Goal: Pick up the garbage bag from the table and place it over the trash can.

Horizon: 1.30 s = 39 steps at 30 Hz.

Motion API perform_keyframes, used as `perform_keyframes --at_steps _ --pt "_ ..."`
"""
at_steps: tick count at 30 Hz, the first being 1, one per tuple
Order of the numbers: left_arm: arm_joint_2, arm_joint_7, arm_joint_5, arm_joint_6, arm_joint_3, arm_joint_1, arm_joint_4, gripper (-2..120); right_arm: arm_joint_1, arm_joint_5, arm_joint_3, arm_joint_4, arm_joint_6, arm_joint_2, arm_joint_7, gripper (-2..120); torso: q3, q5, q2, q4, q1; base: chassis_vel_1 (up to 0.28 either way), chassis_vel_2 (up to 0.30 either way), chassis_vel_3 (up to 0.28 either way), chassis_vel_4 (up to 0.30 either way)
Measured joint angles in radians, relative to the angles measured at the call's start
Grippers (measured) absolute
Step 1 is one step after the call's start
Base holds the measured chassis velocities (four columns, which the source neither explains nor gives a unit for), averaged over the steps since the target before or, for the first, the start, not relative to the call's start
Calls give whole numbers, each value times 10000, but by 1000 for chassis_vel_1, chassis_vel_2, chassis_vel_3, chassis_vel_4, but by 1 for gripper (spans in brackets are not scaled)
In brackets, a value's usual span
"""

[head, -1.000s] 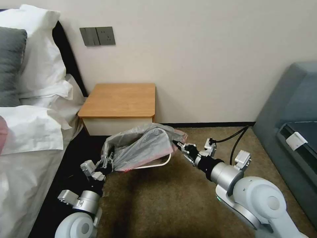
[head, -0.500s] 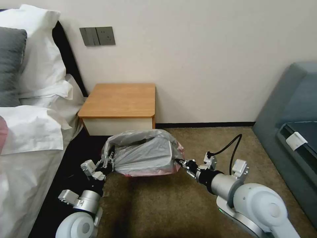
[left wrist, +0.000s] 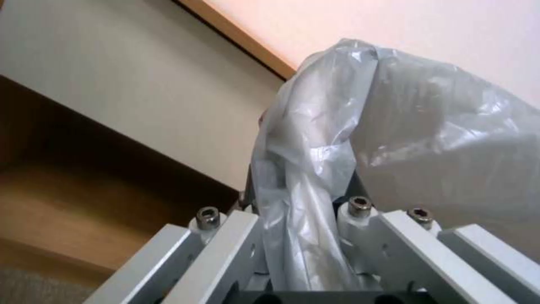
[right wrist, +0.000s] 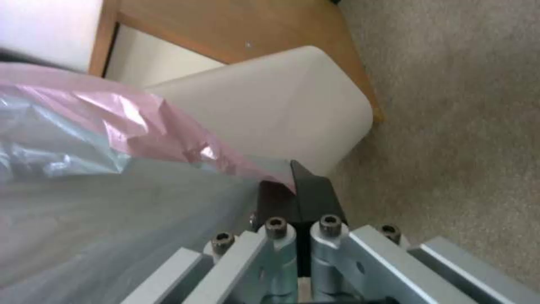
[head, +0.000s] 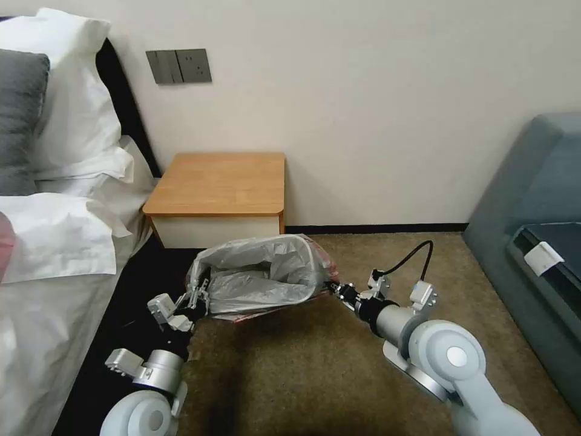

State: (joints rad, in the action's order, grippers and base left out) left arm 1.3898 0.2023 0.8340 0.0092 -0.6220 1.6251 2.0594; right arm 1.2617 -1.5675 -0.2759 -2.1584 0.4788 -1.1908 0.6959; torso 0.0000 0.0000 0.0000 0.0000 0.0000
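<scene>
The garbage bag (head: 260,275), grey crinkly plastic with a pinkish-red edge, hangs low in front of the table (head: 221,181), stretched between both grippers with its mouth facing up. My left gripper (head: 198,297) is shut on the bag's left edge; the left wrist view shows a bunch of bag plastic (left wrist: 303,211) clamped between its fingers. At the opposite edge my right gripper (head: 331,286) is shut on the bag, black fingertips (right wrist: 301,194) pinching the pink rim (right wrist: 168,131). The beige trash can (right wrist: 281,118) stands just beyond those fingers, its side partly under the bag; in the head view the bag hides it.
A bed with white pillows (head: 60,230) runs along the left, close to my left arm. A grey sofa (head: 532,200) fills the right side. Brown carpet (head: 302,375) lies open in front of the bag. The wall stands right behind the table.
My right gripper has dropped lower and pulled back toward me, drawing the bag's right edge down. The bag now sits lower and flatter with its mouth open. The left gripper stayed put.
</scene>
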Motion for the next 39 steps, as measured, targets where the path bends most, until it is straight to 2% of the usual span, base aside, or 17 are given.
perform_keyframes --at_steps 6,10,12,13,15,16,17,21,22,24,28,29,31,34,35,38,39 --pt "1 -1 -12 68 -19 69 56 7 30 76 27 0 413 -38 -46 0 0 0 0 1 0 0 0 0 0" --pt "16 -89 -95 86 -24 82 61 7 320 513 -34 -154 694 51 -324 12 0 0 0 2 0 0 0 0 0" --pt "34 -420 -181 116 -26 56 61 7 1012 2374 -149 -268 1149 398 -1972 22 -1 0 0 0 0 0 0 0 0" --pt "34 -420 -181 116 -26 56 61 7 1012 2374 -149 -268 1149 398 -1972 22 -1 0 0 0 0 0 0 0 0" --pt "47 -765 -302 146 -25 -2 61 7 1630 4276 -243 -361 1192 700 -3651 32 0 0 0 -2 0 0 0 0 0" --pt "47 -765 -302 146 -25 -2 61 7 1630 4276 -243 -361 1192 700 -3651 32 0 0 0 -2 0 0 0 0 0" --pt "50 -984 -439 205 -26 -36 61 7 2022 5175 -326 -513 1110 828 -4467 39 0 1 0 -2 0 0 0 0 0" --pt "32 -1199 -548 318 -4 -92 75 7 2787 6297 -520 -1080 375 989 -5451 54 -1 0 0 -1 0 0 0 0 0" --pt "32 -1199 -548 318 -4 -92 75 7 2787 6297 -520 -1080 375 989 -5451 54 -1 0 0 -1 0 0 0 0 0" --pt "31 -1341 -583 372 24 -116 83 7 3107 6650 -635 -1523 -94 1067 -5629 64 -1 1 0 0 0 0 0 0 0" --pt "31 -1404 -614 397 30 -121 85 7 3185 6724 -668 -1682 -202 1093 -5645 68 -1 0 0 0 1 0 0 0 0" --pt "32 -1616 -865 456 56 -149 83 7 3318 7146 -819 -2170 -642 1241 -5789 82 -1 -1 0 -1 0 0 0 0 0" --pt "32 -1706 -1116 453 76 -162 47 7 3308 7536 -881 -2386 -938 1388 -5996 88 -1 0 0 -1 0 0 0 0 0" --pt "-51 -1864 -2702 165 465 -153 -66 7 2252 8869 -663 -2722 -1767 2901 -7306 97 -1 2 1 -2 1 0 0 0 0" --pt "-51 -1864 -2702 165 465 -153 -66 7 2252 8869 -663 -2722 -1767 2901 -7306 97 -1 2 1 -2 1 0 0 0 0" --pt "-87 -1908 -3633 9 936 -137 -60 7 289 9202 303 -2081 -1873 4425 -9068 86 0 0 0 2 0 0 0 0 0" --pt "-87 -1908 -3633 9 936 -137 -60 7 289 9202 303 -2081 -1873 4425 -9068 86 0 0 0 2 0 0 0 0 0"
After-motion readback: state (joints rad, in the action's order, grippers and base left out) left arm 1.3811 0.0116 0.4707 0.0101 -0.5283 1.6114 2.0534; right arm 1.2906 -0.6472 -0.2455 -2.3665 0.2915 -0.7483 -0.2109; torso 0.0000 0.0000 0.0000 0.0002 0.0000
